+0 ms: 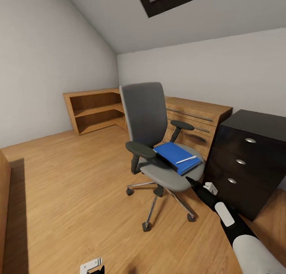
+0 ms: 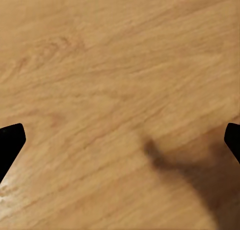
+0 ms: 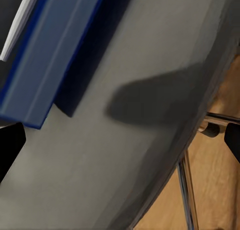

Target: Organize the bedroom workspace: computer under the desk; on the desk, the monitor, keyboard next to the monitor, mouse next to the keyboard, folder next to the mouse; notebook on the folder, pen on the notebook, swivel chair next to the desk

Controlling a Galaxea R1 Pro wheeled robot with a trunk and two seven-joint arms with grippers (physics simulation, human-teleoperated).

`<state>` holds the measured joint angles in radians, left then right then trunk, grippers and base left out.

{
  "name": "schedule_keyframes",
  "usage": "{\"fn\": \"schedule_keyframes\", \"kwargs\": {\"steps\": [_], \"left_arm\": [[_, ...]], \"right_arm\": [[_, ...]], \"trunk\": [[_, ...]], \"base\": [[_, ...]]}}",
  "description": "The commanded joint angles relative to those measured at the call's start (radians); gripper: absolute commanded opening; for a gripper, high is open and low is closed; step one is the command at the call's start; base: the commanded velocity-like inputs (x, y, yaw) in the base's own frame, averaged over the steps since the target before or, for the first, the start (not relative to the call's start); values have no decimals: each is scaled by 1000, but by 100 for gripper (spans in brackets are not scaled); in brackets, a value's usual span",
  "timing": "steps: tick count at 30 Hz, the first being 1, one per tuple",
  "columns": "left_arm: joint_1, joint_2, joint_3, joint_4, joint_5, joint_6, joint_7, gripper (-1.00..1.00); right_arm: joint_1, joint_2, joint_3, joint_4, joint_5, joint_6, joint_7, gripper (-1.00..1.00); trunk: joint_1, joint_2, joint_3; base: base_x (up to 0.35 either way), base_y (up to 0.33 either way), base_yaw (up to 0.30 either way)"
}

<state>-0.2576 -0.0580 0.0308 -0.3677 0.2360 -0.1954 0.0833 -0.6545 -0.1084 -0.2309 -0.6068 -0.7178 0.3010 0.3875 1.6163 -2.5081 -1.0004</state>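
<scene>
Both fingers of our right gripper stand apart just short of the folder; nudging its edge could roll off the pen.

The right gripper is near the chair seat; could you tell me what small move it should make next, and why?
Probably ease the right gripper forward to the folder. It sits open at the swivel chair seat's front edge, short of the folder, with the pen lying on top.
</scene>
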Motion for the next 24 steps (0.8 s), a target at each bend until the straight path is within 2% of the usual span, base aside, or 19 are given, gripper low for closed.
{"fn": "schedule_keyframes", "kwargs": {"steps": [1,24], "left_arm": [[0,-1,3,0,2,-3,1,100],[0,0,3,0,2,-2,1,100]], "right_arm": [[-1,0,-4,0,-8,9,3,100],[-1,2,-4,1,-8,9,7,100]], "trunk": [[0,0,-1],[0,0,-1]], "base": [[46,0,0],[8,0,0]]}}
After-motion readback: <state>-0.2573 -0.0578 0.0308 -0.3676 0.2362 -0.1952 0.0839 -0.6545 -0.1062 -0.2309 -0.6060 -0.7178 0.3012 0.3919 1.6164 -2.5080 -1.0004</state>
